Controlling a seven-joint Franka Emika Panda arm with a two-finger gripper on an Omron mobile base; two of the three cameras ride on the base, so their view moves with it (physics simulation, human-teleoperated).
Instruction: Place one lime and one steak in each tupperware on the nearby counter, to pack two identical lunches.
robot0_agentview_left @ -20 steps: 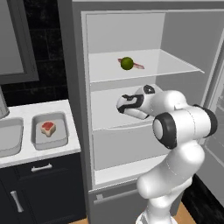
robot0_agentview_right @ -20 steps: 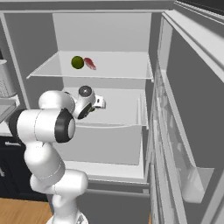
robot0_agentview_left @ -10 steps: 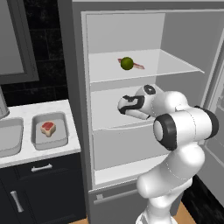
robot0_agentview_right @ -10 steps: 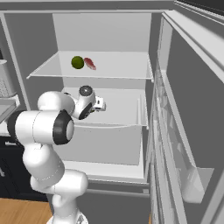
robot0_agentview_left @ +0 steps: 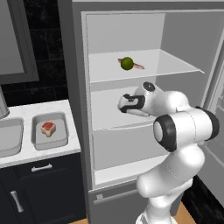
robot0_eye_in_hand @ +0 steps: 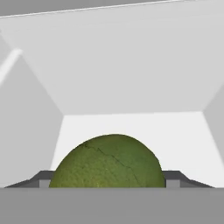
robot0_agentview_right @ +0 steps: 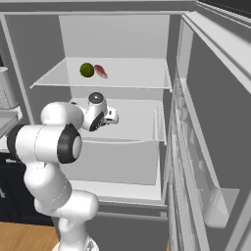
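closing now from fully spread around a lime (robot0_eye_in_hand: pixel 108 162) on the middle fridge shelf (robot0_agentview_left: pixel 109 114), gripper (robot0_eye_in_hand: pixel 108 181) grip unconfirmed; first lime nearly secured.

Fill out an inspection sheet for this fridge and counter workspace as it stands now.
Surface: white counter holds two tupperware trays.
Job's things: steak in right tupperware; left tupperware contents cannot be made out; lime and another steak on upper fridge shelf; second lime between gripper tips.
Clutter: grey canister on counter.
Grippers: gripper over middle shelf, grip unclear.
Cables: nothing seen.
Surroundings: open fridge door, dark cabinets.
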